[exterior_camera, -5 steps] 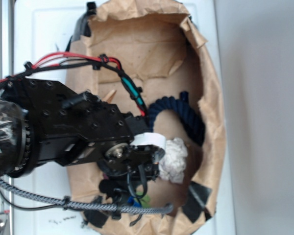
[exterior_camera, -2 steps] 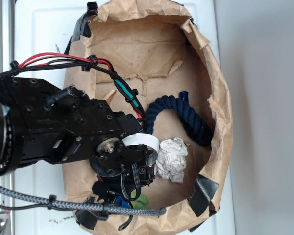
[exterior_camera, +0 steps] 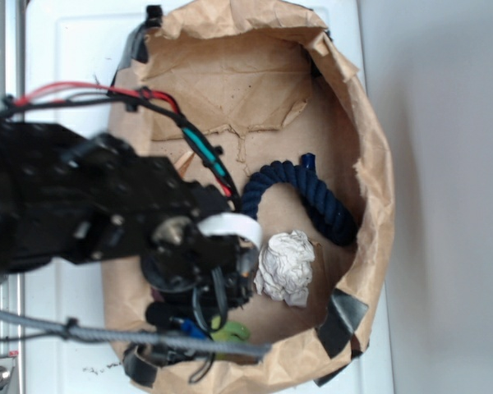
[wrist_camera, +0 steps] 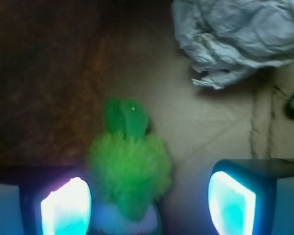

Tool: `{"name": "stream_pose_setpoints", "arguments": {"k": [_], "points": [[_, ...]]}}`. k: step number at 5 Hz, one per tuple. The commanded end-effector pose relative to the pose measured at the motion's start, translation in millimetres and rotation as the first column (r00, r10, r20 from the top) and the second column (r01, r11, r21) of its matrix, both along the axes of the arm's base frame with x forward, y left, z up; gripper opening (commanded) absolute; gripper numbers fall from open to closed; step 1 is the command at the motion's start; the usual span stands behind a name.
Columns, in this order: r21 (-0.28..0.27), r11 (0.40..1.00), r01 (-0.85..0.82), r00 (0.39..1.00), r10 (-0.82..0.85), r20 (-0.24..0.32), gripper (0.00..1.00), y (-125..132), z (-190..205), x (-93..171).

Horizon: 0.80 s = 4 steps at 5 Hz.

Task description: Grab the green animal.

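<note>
**A:** What takes up the most room?

**B:** A crumpled brown paper liner [exterior_camera: 255,74], creased and torn at the rim, shaped into an oval basin on a white bench [exterior_camera: 74,49]. Black tape patches [exterior_camera: 341,316] hold its lower edge. The black arm [exterior_camera: 90,205], blurred, reaches in from the left with red and black cables [exterior_camera: 107,92] along it.

**A:** And inside?

**B:** A thick navy rope [exterior_camera: 300,193], twisted strands, lying in an arch. Just below it sits a ball of wrinkled white paper [exterior_camera: 285,267], also in the wrist view [wrist_camera: 235,36].

**A:** The green animal?

**B:** In the wrist view the green animal [wrist_camera: 127,161] is fuzzy lime with two smooth leaf-like tips, lying on the brown paper floor between the fingers [wrist_camera: 66,208]. From outside, only a green sliver [exterior_camera: 230,332] shows beneath the gripper [exterior_camera: 222,316], near the liner's lower wall.

**A:** Fingers closed?

**B:** Spread apart; the left one looks next to the fur, the right one stands clear.
</note>
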<state>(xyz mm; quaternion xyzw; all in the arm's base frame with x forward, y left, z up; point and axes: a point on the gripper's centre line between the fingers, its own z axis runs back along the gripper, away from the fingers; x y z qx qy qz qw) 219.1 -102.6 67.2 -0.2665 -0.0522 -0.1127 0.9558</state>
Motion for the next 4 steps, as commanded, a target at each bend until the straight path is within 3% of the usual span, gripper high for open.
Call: {"name": "stream_pose_setpoints", "arguments": {"k": [1,2,4], "points": [[0.020,0.997,0.074,0.997,-0.074,0.020,1.00,-15.3,-2.5,-5.8],[0.081,0.992,0.093,0.995,-0.094,0.014,1.00,-30.1,-18.9,-12.6],[0.132,0.987,0.092,0.995,-0.095,0.010,1.00,-38.0,-40.0,-16.3]]}}
